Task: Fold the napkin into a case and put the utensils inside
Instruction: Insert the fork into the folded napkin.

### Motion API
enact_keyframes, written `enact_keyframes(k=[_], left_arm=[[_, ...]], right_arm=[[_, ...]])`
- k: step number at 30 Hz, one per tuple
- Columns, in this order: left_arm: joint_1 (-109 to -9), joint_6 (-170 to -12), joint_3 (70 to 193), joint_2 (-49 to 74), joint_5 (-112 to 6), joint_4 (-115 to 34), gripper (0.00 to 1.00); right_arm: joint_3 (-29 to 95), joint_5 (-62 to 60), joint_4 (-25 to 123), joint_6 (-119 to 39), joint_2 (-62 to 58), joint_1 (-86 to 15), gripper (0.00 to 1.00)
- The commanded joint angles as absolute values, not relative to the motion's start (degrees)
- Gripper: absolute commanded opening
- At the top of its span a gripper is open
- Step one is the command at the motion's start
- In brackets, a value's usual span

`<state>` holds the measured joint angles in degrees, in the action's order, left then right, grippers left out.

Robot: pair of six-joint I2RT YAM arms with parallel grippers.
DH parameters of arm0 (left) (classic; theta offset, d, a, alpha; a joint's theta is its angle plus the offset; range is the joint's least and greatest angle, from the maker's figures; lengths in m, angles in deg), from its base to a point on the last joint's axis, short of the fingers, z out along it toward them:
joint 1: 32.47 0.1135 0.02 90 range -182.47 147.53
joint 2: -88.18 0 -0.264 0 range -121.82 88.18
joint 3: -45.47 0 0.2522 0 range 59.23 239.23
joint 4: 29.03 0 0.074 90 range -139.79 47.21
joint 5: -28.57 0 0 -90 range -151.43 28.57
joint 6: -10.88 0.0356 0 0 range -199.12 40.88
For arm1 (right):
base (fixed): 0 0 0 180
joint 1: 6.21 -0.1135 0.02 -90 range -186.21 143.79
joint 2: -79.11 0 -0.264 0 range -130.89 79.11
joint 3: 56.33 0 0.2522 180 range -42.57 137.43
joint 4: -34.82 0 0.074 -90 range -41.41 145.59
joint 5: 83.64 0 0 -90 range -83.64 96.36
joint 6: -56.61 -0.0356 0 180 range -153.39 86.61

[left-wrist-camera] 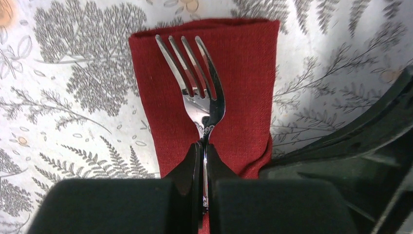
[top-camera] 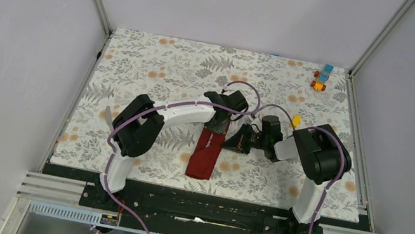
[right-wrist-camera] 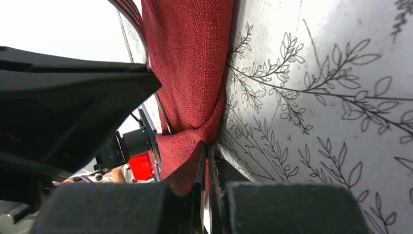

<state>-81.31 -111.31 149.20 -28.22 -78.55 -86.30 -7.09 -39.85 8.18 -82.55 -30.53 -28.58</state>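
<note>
The dark red napkin, folded into a long narrow case (top-camera: 204, 155), lies on the floral mat near the front middle. My left gripper (left-wrist-camera: 203, 146) is shut on the neck of the silver fork (left-wrist-camera: 197, 83). The fork's tines lie over the far end of the case (left-wrist-camera: 243, 73). In the top view the left gripper (top-camera: 221, 124) is above the case's far end. My right gripper (right-wrist-camera: 207, 151) is shut on the case's side edge (right-wrist-camera: 190, 63) and pinches the cloth up a little; it also shows in the top view (top-camera: 234, 142). I cannot make out the knife.
Small orange, blue and yellow toy blocks (top-camera: 321, 78) sit at the far right corner of the mat. A small yellow piece (top-camera: 296, 120) lies behind the right arm. The two grippers are close together; the right gripper's black body (left-wrist-camera: 350, 146) shows beside the fork.
</note>
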Motion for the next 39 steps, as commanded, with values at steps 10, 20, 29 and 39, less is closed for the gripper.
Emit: enact_keyframes(k=[10, 20, 29, 39], left_arm=[[-83.1, -115.9, 146.1, -23.6, -78.7, -92.1, 0.00], [-83.4, -113.8, 145.3, -24.0, -79.0, -93.7, 0.00], [-83.6, -113.2, 145.5, -24.9, -78.5, -94.0, 0.08], [-83.6, -114.2, 147.1, -22.2, -78.0, -95.4, 0.38]], right_arm=[[-5.9, -37.7, 7.9, -80.6, -29.9, -30.0, 0.00], [-5.7, -37.3, 8.7, -80.0, -29.9, -30.3, 0.00], [-5.7, -36.7, 9.2, -79.4, -29.5, -30.6, 0.00], [-5.3, -35.8, 10.7, -78.2, -28.9, -31.3, 0.00]])
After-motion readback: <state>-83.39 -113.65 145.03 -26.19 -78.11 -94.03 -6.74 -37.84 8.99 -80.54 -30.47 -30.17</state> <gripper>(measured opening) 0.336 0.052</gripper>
